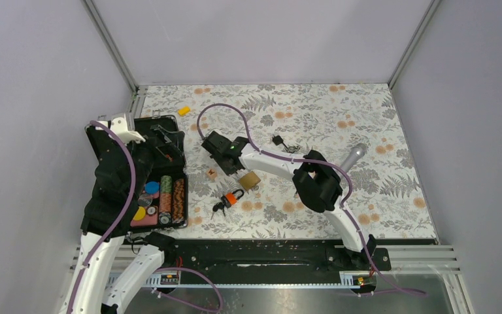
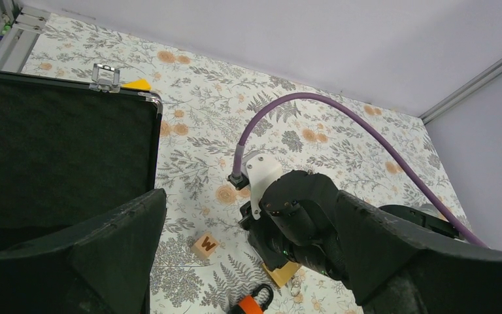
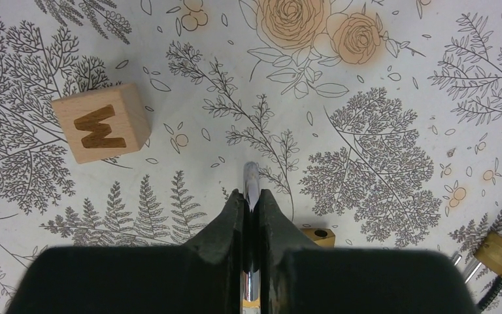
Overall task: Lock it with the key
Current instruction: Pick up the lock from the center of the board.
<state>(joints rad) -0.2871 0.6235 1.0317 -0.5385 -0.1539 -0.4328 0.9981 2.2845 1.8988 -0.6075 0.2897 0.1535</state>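
At the middle of the floral table [image 1: 366, 196], gripped by its silver shackle [image 3: 250, 175] in the right gripper [image 3: 251, 196], fingers pinched tight on the metal: the lock [image 1: 250, 180], shackle uppermost, brass body tucked below and behind the fingertips. Impossible to tell whether resting on the cloth or lifted just clear of it. Just near and left of the lock, close but apart: the orange-and-black padlock with keys, lying lengthwise from near-left to far-right, orange end toward the lock. Left of the lock, a wooden block marked W [image 3: 101, 124]. Well to the left, over the open black case [image 1: 187, 196]: the left gripper [image 2: 250, 199], spread wide and holding nothing. Judged from this layout: right arm occupied steadying the lock, so the free left arm likelier to fetch the key, by a reach rightward and nearer, past the case edge. Keyhole visible in no view, its facing toward that approach unknown.
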